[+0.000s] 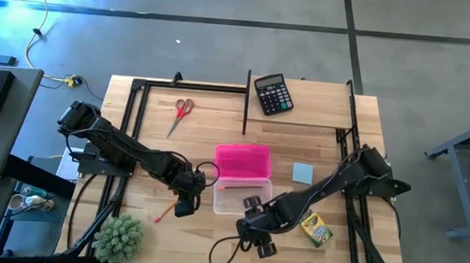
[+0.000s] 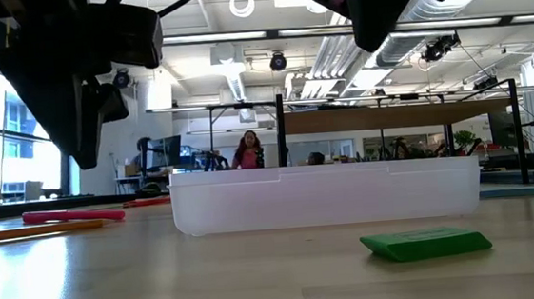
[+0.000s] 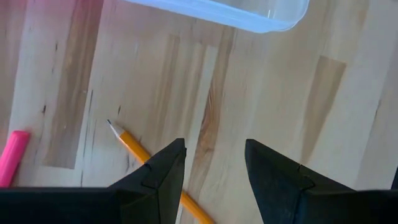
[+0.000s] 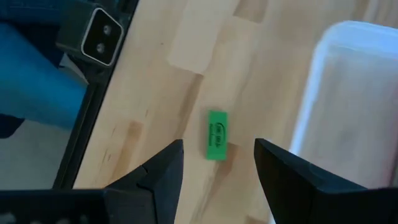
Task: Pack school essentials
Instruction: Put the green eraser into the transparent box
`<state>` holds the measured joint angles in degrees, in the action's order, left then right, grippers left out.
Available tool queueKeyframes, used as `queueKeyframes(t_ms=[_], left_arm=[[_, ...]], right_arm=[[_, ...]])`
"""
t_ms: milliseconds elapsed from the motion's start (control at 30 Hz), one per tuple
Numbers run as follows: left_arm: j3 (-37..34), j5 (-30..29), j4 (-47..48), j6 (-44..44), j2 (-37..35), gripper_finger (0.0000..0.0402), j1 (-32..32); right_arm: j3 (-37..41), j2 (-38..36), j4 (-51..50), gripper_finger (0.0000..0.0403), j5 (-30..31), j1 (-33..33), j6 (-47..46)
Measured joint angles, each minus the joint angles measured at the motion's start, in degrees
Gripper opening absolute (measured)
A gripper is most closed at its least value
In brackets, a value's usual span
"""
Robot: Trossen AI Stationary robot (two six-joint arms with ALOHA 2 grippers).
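My left gripper (image 3: 214, 149) is open and hovers over bare wood, just left of the clear plastic box (image 1: 243, 196). An orange pencil (image 3: 132, 147) lies flat on the table and runs under one of its fingers without being touched. A pink pen (image 3: 12, 157) lies beyond the pencil. My right gripper (image 4: 219, 144) is open above the small green piece (image 4: 216, 135), which lies flat near the box's near side (image 2: 425, 243). The red-handled scissors (image 1: 181, 111), the light-blue square (image 1: 302, 173) and the crayon box (image 1: 316, 228) lie on the table.
The box's pink lid (image 1: 243, 161) lies just beyond the clear box. The black calculator (image 1: 272, 93) sits near the far edge and the fuzzy green plant ball (image 1: 120, 237) at the near-left corner. Black frame rails (image 1: 133, 116) run along the table's sides. People show in the room behind.
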<state>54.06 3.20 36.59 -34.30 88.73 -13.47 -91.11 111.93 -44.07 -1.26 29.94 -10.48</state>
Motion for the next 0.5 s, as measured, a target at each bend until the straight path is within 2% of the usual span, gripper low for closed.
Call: queueKeyframes(t_ms=[500], left_arm=[[0.0, 0.0, -0.34, -0.04, 0.0, 0.0156, -0.02]], right_arm=[[0.03, 7.8, 3.71, 0.0188, 0.21, 1.26, -0.13]])
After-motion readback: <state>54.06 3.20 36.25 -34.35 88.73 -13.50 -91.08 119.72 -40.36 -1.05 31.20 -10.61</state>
